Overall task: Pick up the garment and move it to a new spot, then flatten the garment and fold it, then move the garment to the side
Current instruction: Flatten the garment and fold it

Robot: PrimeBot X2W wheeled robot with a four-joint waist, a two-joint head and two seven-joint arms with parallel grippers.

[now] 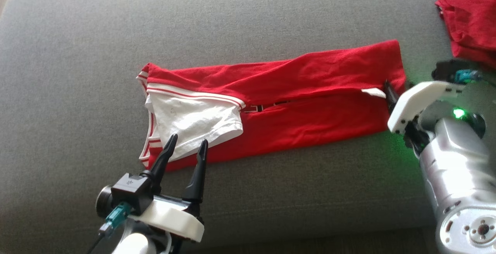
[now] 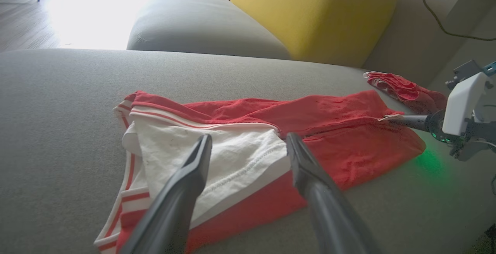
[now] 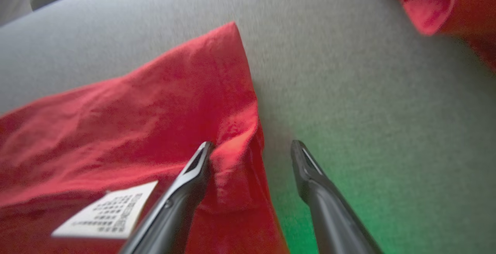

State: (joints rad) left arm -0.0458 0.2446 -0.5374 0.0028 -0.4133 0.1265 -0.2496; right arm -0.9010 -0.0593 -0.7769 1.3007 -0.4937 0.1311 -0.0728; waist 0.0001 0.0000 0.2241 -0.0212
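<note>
On cushion [image 1: 77, 52], garment [image 1: 310, 87] across mid, L gripper [image 1: 188, 139] at its near-left end, R gripper [image 3: 252, 145] astride right edge (a finger each side), 2nd garment [image 1: 469, 21] far right.

The garment [image 1: 310, 91] is soft red jersey cloth, matt and lightly creased, with a white panel and ribbed striped trim. Its care label [image 3: 106, 213] could be satin or papery, too blurred to say. The sofa [image 1: 116, 33] wears grey, finely woven matt upholstery, the fingers [image 2: 321, 199] look like dark, faintly sheened plastic, and the right forearm [image 1: 453, 169] is brushed silvery metal.
</note>
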